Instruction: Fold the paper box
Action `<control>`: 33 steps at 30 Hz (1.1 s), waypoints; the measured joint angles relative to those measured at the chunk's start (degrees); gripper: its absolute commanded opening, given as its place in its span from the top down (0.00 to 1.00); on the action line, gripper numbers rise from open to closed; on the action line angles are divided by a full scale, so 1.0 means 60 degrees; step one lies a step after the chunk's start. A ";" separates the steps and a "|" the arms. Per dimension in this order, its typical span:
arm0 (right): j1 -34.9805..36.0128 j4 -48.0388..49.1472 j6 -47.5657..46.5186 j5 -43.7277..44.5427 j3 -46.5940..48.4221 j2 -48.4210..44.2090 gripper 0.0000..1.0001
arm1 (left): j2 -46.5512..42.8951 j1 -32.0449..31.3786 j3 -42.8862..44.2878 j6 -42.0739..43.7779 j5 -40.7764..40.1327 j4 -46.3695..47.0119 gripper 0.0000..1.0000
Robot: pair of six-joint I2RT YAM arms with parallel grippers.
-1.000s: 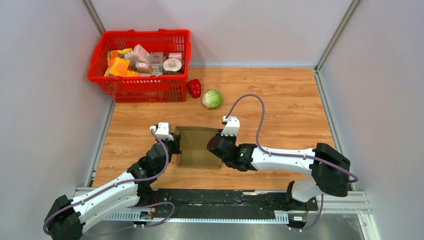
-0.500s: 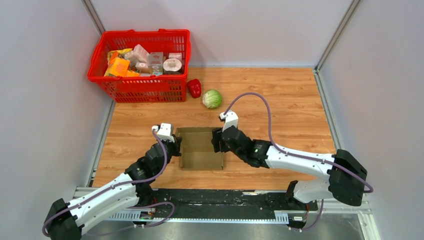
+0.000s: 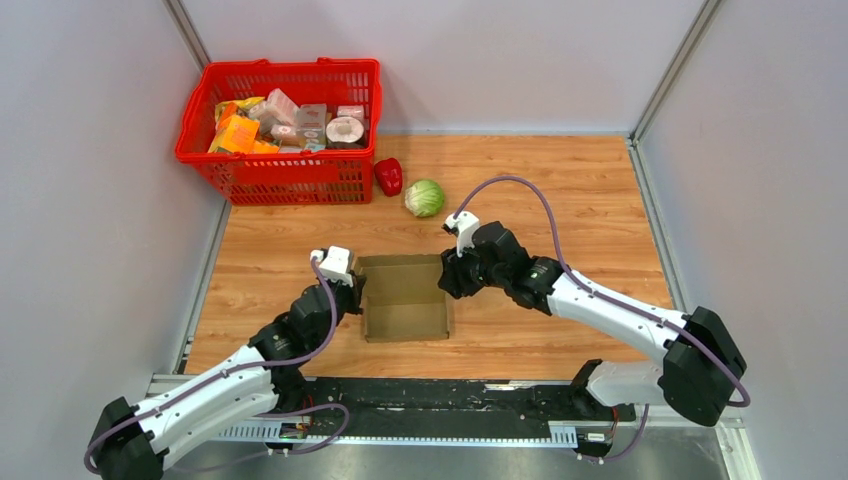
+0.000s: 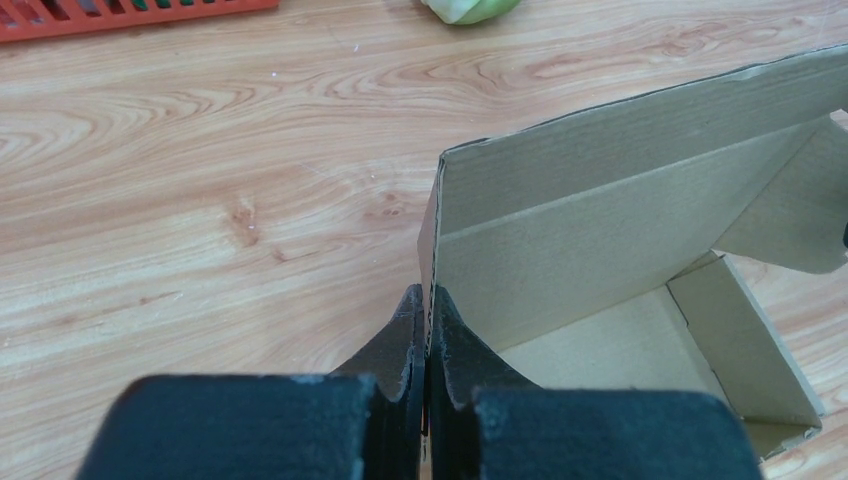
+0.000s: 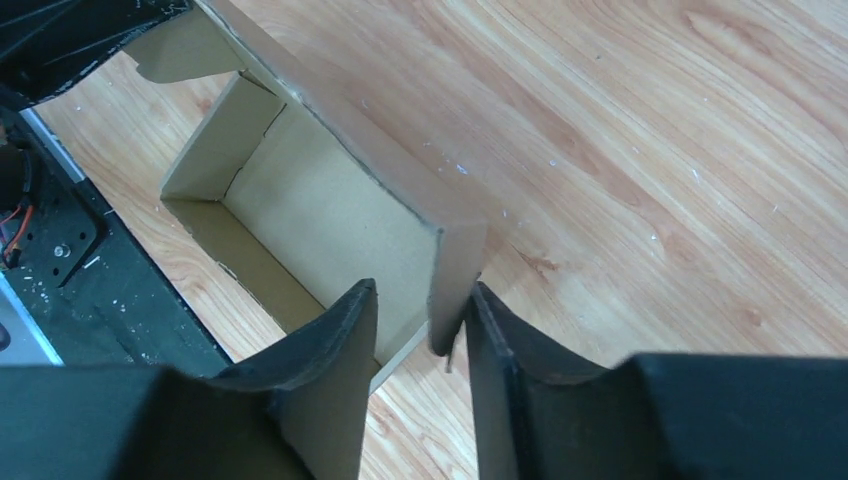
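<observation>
The paper box [image 3: 405, 300] is plain brown cardboard, standing open-topped on the wooden table between the two arms. My left gripper [image 3: 352, 290] is shut on the top edge of its left wall; in the left wrist view the fingers [image 4: 427, 295] pinch that thin wall of the box [image 4: 600, 240]. My right gripper [image 3: 447, 280] is at the box's right wall. In the right wrist view it [image 5: 422, 287] stands open astride the wall's end of the box [image 5: 330, 210], the right finger against the cardboard and a gap on the left.
A red mesh basket [image 3: 280, 130] full of packages stands at the back left. A red pepper [image 3: 388, 176] and a green cabbage [image 3: 424, 197] lie just beyond the box. Grey walls close in the table; a black rail [image 3: 430, 400] runs along the near edge.
The right arm has turned its gripper almost in place at the box's right wall, and its jaws have opened. The box has shifted slightly right. The left gripper has kept its hold.
</observation>
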 measured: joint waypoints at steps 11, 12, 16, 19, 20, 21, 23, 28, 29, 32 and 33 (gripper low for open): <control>-0.0080 -0.0240 -0.0514 -0.0131 0.0055 -0.0015 1.00 | -0.0364 0.0000 0.0233 0.0011 0.0073 -0.0820 0.94; -0.0080 -0.0244 -0.0517 -0.0127 0.0055 -0.0015 1.00 | -0.0317 0.0000 0.0350 0.0055 0.0073 -0.0911 0.99; -0.0109 -0.0259 -0.0463 0.0036 0.0091 -0.0007 1.00 | 0.0397 0.0004 0.1035 0.0259 0.0080 -0.1322 1.00; -0.0095 -0.0448 -0.0317 0.0346 0.0262 0.0080 1.00 | 0.1100 0.0015 0.1384 0.0280 0.0033 -0.1373 1.00; -0.0084 -0.0503 -0.0255 0.0455 0.0313 0.0117 1.00 | 0.1337 0.0015 0.1479 0.0280 0.0004 -0.1373 1.00; -0.0051 -0.0517 -0.0117 0.0648 0.0379 0.0171 1.00 | 0.1501 0.0015 0.1555 0.0277 -0.0051 -0.1377 1.00; 0.0058 -0.0510 0.0168 0.1107 0.0455 0.0251 1.00 | 0.1708 0.0011 0.1683 0.0251 -0.0208 -0.1348 1.00; 0.0430 -0.0404 0.1395 0.2681 0.0856 0.0568 1.00 | 0.2229 0.0000 0.2182 0.0131 -0.1198 -0.1144 1.00; 0.0481 -0.0291 0.1727 0.2987 0.0980 0.0696 1.00 | 0.2401 -0.0007 0.2324 0.0069 -0.1534 -0.1096 1.00; 0.0645 0.0080 0.2361 0.3836 0.1191 0.1115 1.00 | 0.2801 -0.0062 0.2583 -0.0313 -0.2404 -0.0991 1.00; 0.0750 0.0211 0.2539 0.4156 0.1235 0.1260 1.00 | 0.2892 -0.0073 0.2597 -0.0412 -0.2608 -0.0918 1.00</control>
